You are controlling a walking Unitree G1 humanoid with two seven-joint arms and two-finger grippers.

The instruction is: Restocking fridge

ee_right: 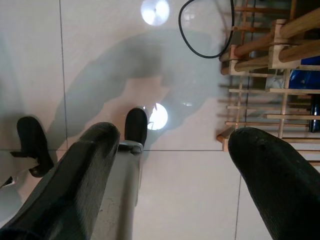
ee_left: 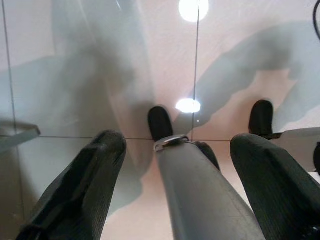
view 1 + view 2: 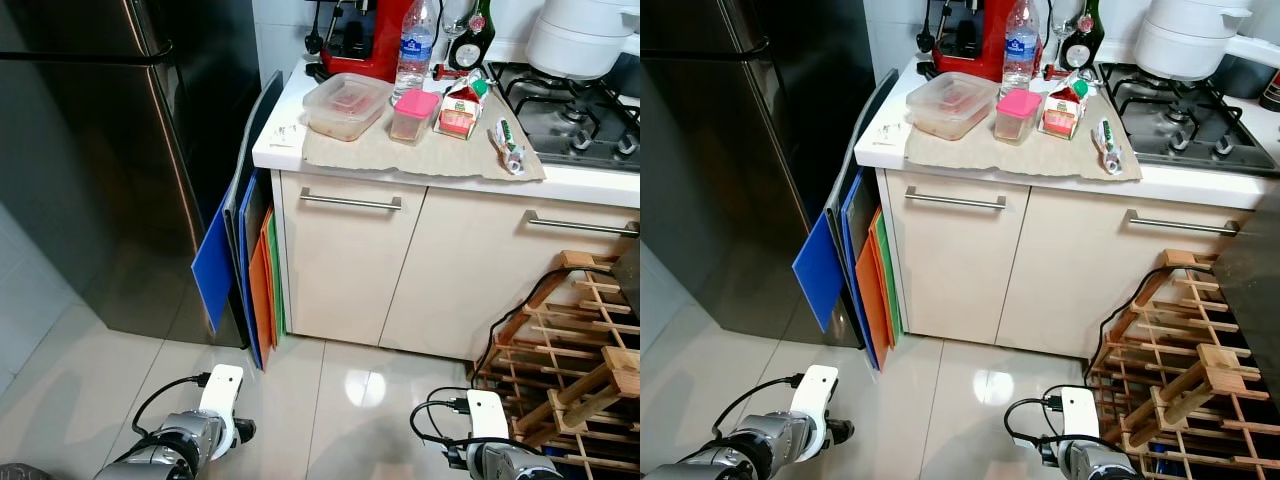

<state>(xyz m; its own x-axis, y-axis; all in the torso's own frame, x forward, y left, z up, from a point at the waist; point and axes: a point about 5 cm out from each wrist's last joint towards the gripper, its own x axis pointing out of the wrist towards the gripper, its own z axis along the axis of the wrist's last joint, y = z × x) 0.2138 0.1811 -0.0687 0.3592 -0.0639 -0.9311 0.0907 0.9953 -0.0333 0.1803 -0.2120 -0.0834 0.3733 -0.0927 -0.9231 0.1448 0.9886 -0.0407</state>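
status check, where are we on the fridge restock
Left gripper and right gripper open, empty, hanging low. Fridge shut. Food container on counter. Boards lean beside fridge.

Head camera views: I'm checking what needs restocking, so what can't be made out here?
- Fridge: doors shut, contents hidden; top cut off by the frame edge.
- Clear container: the cloudy lid blurs the reddish food inside.
- Water bottle and small carton: label print too small to read.
- White pot: lid on, top cut off.
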